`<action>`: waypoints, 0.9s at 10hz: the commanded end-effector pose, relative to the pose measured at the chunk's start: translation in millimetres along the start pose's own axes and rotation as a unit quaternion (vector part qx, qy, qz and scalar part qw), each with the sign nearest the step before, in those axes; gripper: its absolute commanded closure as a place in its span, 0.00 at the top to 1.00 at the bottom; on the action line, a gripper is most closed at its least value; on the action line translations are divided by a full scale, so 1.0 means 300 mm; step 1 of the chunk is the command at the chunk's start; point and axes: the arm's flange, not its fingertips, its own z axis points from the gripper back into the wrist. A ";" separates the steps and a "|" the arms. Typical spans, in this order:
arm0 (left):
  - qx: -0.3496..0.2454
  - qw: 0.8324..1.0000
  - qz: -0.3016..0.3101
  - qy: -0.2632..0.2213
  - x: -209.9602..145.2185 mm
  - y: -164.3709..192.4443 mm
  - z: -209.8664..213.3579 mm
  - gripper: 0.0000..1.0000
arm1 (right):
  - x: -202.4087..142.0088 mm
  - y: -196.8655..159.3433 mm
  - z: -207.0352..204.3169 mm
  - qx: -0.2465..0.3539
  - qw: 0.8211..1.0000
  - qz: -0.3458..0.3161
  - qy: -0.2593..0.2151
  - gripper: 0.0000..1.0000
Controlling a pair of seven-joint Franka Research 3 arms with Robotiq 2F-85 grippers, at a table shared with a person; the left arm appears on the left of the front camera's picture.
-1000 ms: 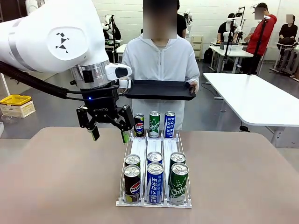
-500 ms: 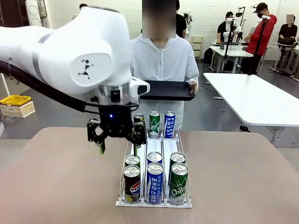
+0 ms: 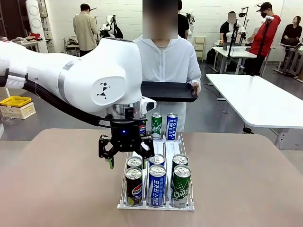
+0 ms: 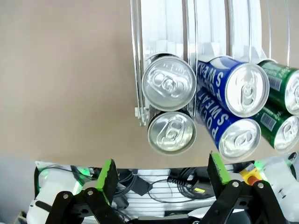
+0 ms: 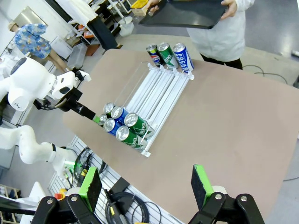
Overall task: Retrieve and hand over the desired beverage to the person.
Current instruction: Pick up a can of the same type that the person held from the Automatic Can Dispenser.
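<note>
Reaching left arm (image 3: 71,80): white, over the tan table (image 3: 57,189).
Person (image 3: 165,61): white hooded jacket, far side, holding a flat black tray (image 3: 168,91).
Rack (image 3: 156,206): white wire, three lanes, on the table.
Pepsi cans (image 4: 171,133): two, silver-topped, at the near end of the rack's left lane.
Left gripper (image 4: 162,169): fingers spread wide, empty, above those cans and not touching them.
Right gripper (image 5: 146,179): spread, empty, high over the table.
</note>
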 end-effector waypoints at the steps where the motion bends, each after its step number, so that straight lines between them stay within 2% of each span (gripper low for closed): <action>1: -0.006 1.000 0.004 -0.010 -0.003 -0.001 -0.042 1.00 | 0.005 -0.005 -0.002 0.011 1.000 0.005 -0.003 1.00; 9: -0.001 0.999 -0.032 -0.026 0.013 0.010 -0.083 1.00 | 0.005 -0.005 -0.002 0.011 1.000 0.005 -0.003 1.00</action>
